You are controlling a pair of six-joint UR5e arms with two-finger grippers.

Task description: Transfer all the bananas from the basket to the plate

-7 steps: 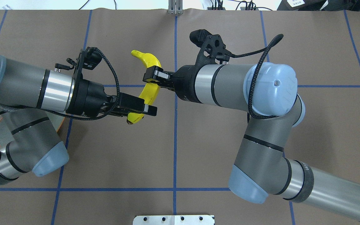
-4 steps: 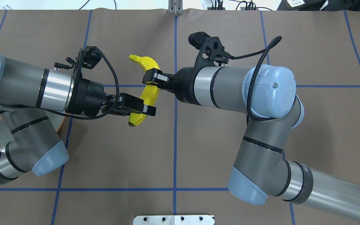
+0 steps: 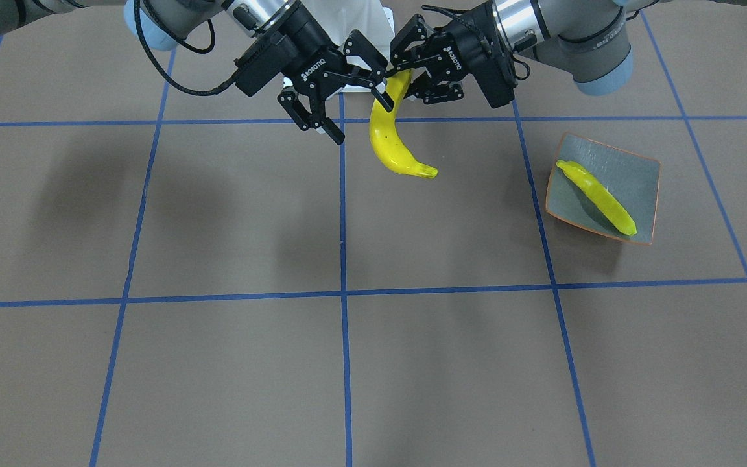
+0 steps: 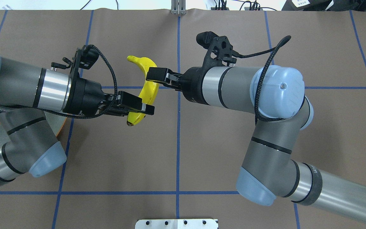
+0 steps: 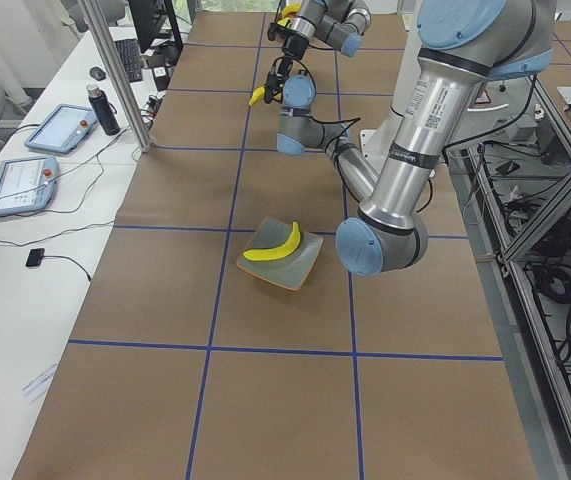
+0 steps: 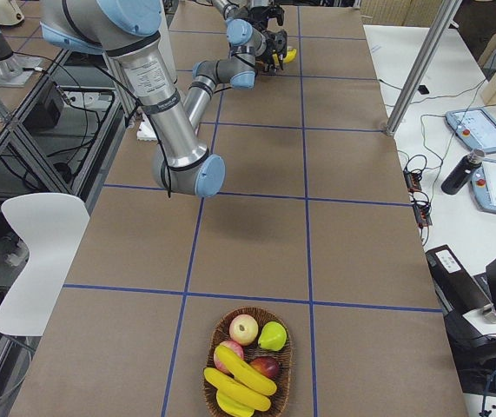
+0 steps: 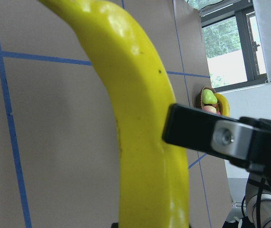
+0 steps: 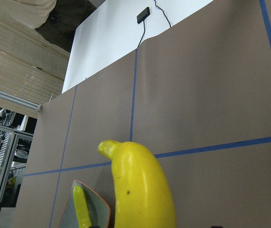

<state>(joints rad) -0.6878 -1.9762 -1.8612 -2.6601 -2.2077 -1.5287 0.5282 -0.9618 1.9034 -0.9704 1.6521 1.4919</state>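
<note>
A yellow banana (image 3: 389,139) hangs in the air between the two arms, with my left gripper (image 3: 407,75) shut on its upper end. In the overhead view the left gripper (image 4: 143,109) grips the banana (image 4: 148,89) near its lower tip. My right gripper (image 3: 358,117) is open, its fingers spread beside the banana and off it. Another banana (image 3: 597,198) lies on the plate (image 3: 636,172), which sits on the table under the left arm's side. The basket (image 6: 227,337) at the table's far right end holds three bananas (image 6: 239,373).
The basket also holds apples (image 6: 244,329) and a green pear (image 6: 272,335). In the overhead view the left arm covers most of the plate (image 4: 60,127). Blue tape lines cross the brown table. A white desk with tablets (image 5: 53,128) runs along the far side.
My right gripper has opened and let go of the banana and drawn slightly back. The left gripper, still shut on the banana, has carried it a little to the left.
</note>
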